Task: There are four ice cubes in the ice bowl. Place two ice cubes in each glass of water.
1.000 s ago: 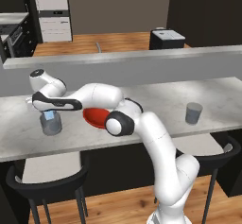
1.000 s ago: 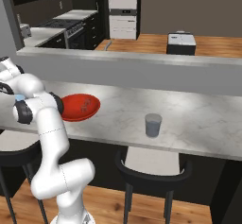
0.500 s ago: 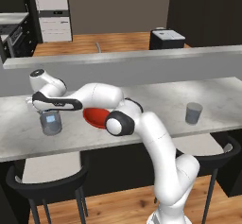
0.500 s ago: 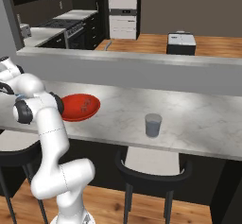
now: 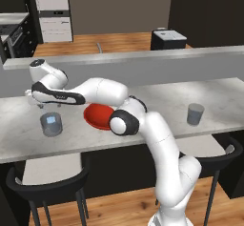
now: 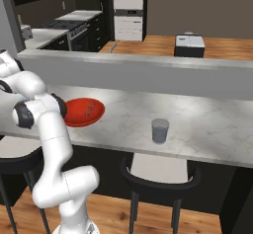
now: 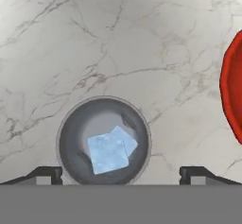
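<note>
While gripper [image 7: 120, 173] is held above left glass [image 7: 103, 140], fingers spread wide, nothing gripped, two ice cubes [image 7: 111, 150] seen inside it, bowl [image 5: 98, 116] mid-counter [image 5: 143, 96], second glass [image 5: 195, 114] near right end.

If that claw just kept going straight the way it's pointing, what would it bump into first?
Probably the short grey translucent tumbler right below the open gripper, with pale blue ice cubes inside; the gap is unclear.

No text, label, brand, number or sign can be read in any of the three views.
</note>
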